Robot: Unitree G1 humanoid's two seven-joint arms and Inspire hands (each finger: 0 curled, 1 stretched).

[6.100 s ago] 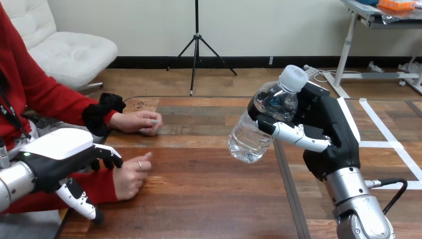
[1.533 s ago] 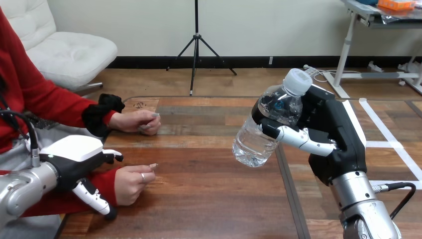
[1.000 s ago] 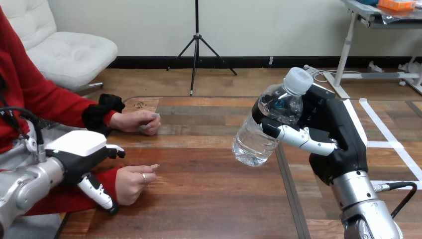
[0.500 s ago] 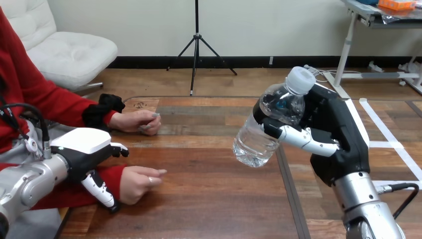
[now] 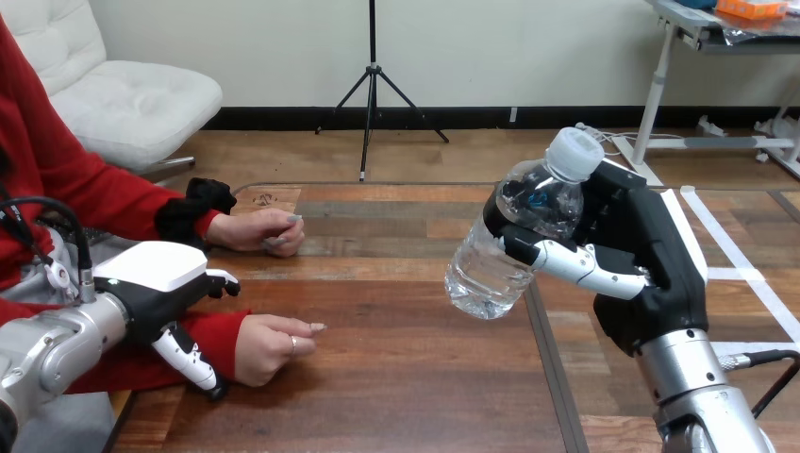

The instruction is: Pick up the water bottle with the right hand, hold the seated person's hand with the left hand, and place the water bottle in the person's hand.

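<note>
Wooden boards make up the worktop (image 5: 396, 377), which spreads across the lower part of the head view, with a dark seam running from 12 to 6 o'clock just right of centre.

Over its 3 o'clock side the right arm (image 5: 703, 396) rises from the bottom edge, and the right hand (image 5: 651, 274) is lifted clear of the boards. Its fingers and thumb are curled round the water bottle (image 5: 491, 264) and grip it about the shoulder.

At 8 o'clock the left arm (image 5: 47, 354) comes in from the side edge. The left hand (image 5: 156, 283), white shell uppermost, sits over the red-sleeved wrist of the person's nearer hand (image 5: 269, 347). It has not closed on that wrist.

In the right hand's grip the clear bottle hangs in the air near the middle of the view, tilted, its base toward 7 o'clock and well above the wood.

On the boards, the person's nearer hand lies loosely closed at 8 o'clock, one finger reaching toward 3 o'clock. The person's farther hand (image 5: 259, 231) rests curled on the worktop at 10 o'clock, apart from the nearer one.

Toward 1 o'clock points the bottle's white cap (image 5: 575, 151), just beside the top of the right hand.
</note>
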